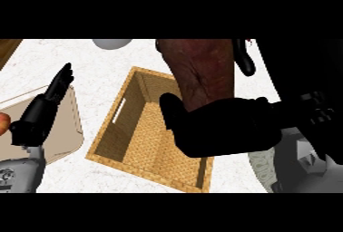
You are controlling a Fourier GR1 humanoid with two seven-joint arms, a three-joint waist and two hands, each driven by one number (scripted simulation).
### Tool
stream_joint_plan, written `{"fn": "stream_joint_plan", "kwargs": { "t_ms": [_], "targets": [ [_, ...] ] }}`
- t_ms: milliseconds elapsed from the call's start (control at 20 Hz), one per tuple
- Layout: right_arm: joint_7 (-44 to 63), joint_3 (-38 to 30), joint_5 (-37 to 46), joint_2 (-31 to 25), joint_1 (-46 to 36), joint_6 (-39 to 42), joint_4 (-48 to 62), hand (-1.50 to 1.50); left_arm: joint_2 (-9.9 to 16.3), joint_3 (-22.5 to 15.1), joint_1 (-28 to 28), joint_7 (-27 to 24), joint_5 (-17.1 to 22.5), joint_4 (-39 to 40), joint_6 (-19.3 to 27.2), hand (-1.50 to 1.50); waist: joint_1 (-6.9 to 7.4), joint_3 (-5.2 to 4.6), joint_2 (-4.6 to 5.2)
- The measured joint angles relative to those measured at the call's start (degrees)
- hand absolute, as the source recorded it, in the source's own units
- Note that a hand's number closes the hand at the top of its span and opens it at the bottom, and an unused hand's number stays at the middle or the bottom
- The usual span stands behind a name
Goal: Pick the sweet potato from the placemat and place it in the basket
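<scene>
The sweet potato (201, 72), long and reddish brown, stands nearly upright close to my view, above the right half of the woven basket (127, 131). My right hand (227, 127) is shut on its lower end, thumb and fingers curled round it, and hides the basket's right wall. The basket is a rectangular wicker box with a slot handle in its left wall and nothing visible inside. My left hand (43, 111) rests open at the left, fingers straight and pointing up, over the beige placemat (67, 122).
A white rounded object (112, 43) sits at the back edge. An orange object (4, 123) shows at the far left edge. A patterned object (268, 167) lies at the lower right, partly behind my right arm. The counter is white speckled.
</scene>
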Motion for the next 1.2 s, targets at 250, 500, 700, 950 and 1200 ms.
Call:
{"fn": "stream_joint_plan", "kwargs": {
  "t_ms": [250,500,700,950,1200],
  "targets": [
    [2.1,3.5,-2.4,0.2,-2.0,-2.3,6.7,1.50,-0.1,0.1,-0.6,-0.3,-0.2,0.8,-0.1,0.00,-0.08,0.03,0.02],
    [1.9,6.8,-2.2,-0.9,-1.5,-0.8,11.0,1.50,0.0,0.7,-0.7,0.3,-0.1,0.8,0.0,0.00,-0.85,0.05,-0.11],
    [1.0,8.9,-1.3,-3.1,-1.8,1.5,14.0,1.50,0.1,1.0,-0.5,-0.5,-0.1,1.5,0.1,0.00,-1.11,0.05,-0.08],
    [0.1,10.3,-2.8,-3.4,-2.1,4.6,16.1,-1.50,0.4,1.6,-0.8,-0.6,0.1,1.7,-0.2,0.00,-1.18,0.08,-0.11],
    [1.4,9.3,-6.3,-1.4,-1.1,5.3,15.6,-1.50,-0.2,1.4,-0.9,0.3,-0.1,1.1,0.1,0.00,-1.09,0.12,-0.11]
  ]
}}
